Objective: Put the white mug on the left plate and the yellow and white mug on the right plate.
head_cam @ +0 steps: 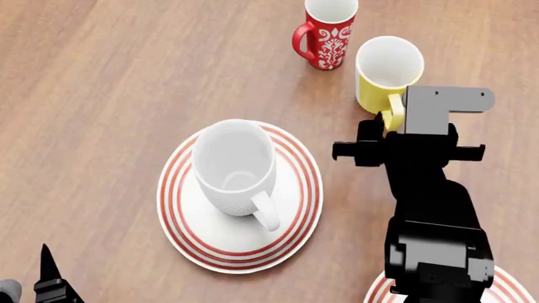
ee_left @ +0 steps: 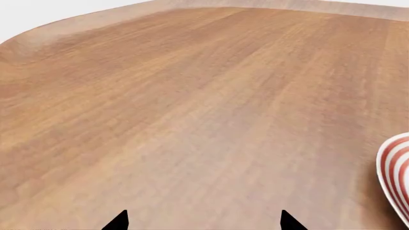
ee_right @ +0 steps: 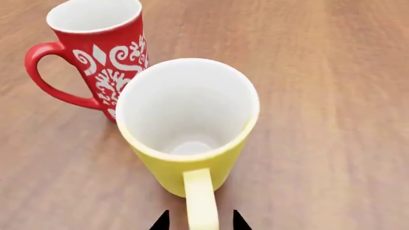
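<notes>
Right gripper (ee_right: 198, 221) is open; I see the yellow and white mug's (ee_right: 188, 124) handle (ee_right: 200, 199) between its tips (upper right in the head view).

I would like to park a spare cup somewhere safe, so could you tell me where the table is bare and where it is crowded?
Bare wood lies on the table left of the left plate, which holds the white mug. It is crowded at the far right: the red mug and the yellow and white mug stand close, with the right gripper at the yellow handle.
</notes>
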### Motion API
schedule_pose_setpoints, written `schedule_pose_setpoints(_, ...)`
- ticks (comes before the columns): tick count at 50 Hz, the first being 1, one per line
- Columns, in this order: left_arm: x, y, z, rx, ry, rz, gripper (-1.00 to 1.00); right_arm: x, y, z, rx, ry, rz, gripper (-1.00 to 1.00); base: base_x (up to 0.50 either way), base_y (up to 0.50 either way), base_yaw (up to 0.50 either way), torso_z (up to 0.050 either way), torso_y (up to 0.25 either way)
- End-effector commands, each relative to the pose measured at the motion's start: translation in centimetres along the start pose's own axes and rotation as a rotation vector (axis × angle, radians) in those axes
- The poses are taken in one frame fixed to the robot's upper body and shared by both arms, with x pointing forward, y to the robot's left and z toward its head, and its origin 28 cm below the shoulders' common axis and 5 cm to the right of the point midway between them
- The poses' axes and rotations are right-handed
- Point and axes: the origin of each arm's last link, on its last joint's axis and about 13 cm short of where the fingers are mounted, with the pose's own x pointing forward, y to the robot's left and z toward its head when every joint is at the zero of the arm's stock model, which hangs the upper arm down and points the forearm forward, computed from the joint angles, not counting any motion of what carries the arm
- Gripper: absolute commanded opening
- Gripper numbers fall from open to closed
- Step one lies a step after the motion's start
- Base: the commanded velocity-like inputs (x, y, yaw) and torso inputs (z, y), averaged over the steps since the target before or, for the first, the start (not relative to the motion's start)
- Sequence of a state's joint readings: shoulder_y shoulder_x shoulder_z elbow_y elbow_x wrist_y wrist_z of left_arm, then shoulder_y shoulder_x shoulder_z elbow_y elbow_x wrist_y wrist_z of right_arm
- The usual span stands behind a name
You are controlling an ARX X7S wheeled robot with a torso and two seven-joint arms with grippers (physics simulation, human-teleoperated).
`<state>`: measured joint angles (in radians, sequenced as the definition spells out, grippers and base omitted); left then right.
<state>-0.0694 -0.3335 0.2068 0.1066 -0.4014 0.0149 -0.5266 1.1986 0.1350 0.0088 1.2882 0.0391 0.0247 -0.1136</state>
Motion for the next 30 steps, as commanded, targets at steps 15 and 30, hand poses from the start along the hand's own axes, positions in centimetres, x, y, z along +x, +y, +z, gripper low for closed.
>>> schedule_pose_setpoints(15,0.3,0.1,0.2,-0.017,-0.019,0.019,1.00,-0.1,0.3,0.0,0.069,-0.331,0.044,-1.00,0.00,0.00,0.00,0.000,0.000)
schedule_pose_setpoints(30,0.5,0.2,-0.1,-0.007,-0.010,0.017,1.00,-4.3,1.3,1.0,-0.033,-0.537,0.044,-1.00,0.00,0.00,0.00,0.000,0.000)
